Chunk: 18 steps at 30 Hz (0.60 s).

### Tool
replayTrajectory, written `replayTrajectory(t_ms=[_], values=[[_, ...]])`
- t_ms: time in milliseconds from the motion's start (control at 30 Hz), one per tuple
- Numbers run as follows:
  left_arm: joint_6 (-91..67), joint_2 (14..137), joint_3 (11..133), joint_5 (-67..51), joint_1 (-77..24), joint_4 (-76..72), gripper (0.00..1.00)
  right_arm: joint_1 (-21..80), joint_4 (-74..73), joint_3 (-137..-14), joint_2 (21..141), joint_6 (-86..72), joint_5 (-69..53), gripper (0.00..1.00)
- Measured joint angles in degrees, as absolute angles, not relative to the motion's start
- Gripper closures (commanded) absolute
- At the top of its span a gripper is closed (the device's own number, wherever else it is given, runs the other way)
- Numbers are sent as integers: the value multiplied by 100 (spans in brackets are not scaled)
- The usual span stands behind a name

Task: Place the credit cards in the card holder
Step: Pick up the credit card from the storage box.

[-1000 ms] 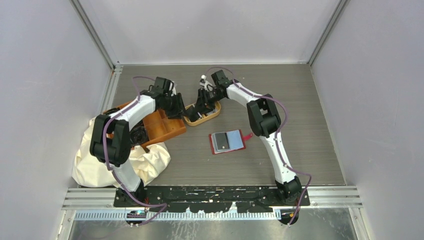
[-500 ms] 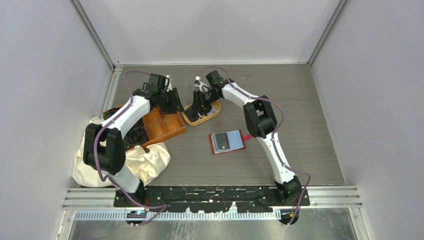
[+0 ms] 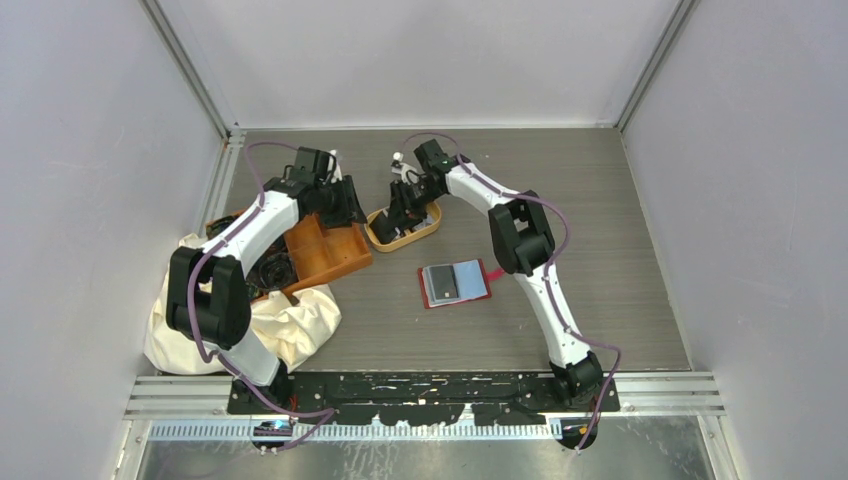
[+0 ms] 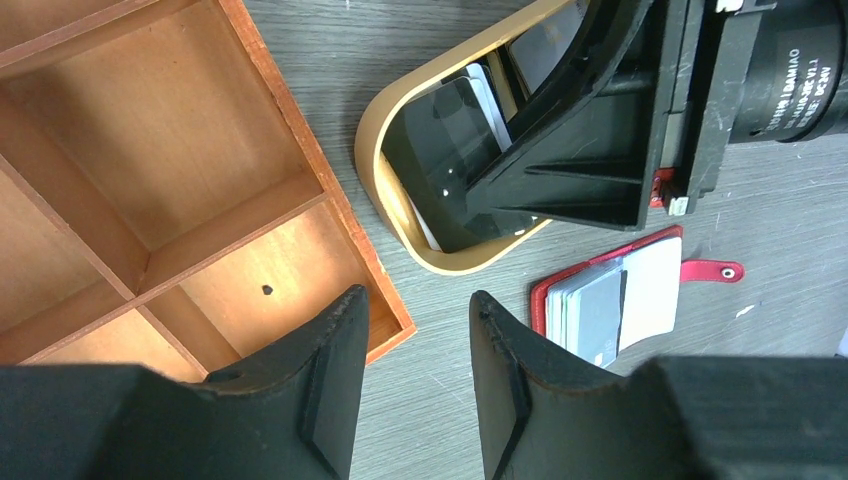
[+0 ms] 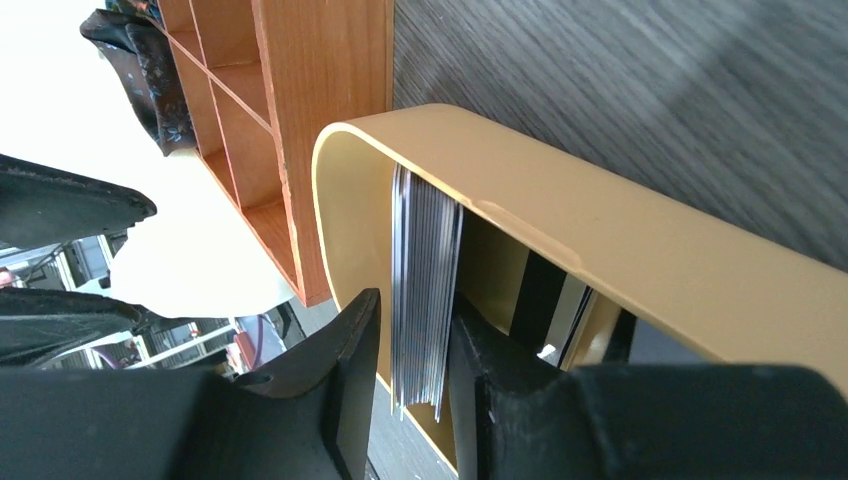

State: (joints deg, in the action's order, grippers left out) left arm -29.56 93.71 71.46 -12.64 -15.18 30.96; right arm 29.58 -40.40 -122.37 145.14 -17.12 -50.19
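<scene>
A stack of credit cards [image 5: 425, 280] stands on edge inside the oval tan dish [image 5: 600, 240]. My right gripper [image 5: 415, 305] reaches into the dish with a finger on each side of the stack. One finger touches the stack and a slim gap shows at the other. In the left wrist view a dark card [image 4: 445, 135] and pale cards [image 4: 483, 92] lean in the dish [image 4: 372, 165] beside the right gripper [image 4: 580, 140]. The red card holder [image 3: 455, 283] lies open on the table, with cards in its sleeves [image 4: 600, 305]. My left gripper [image 4: 415, 300] is open and empty, left of the dish [image 3: 405, 228].
The orange compartment tray [image 3: 325, 250] sits left of the dish, its far right corner [image 4: 395, 325] under my left gripper. A cream cloth [image 3: 290, 325] and a dark object [image 3: 270, 272] lie at the tray's near left. Grey walls enclose the table.
My left arm has drawn back a little to the left, away from the dish. My right gripper has shifted slightly inside the dish. The card holder has not moved.
</scene>
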Motion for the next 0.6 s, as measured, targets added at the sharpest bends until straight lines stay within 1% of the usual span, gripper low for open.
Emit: replayTrajectory(t_ms=[600], values=[[-2956, 9371, 7146, -1341, -1483, 3096, 57, 2648, -3723, -12110, 14514, -2126, -5439, 66]])
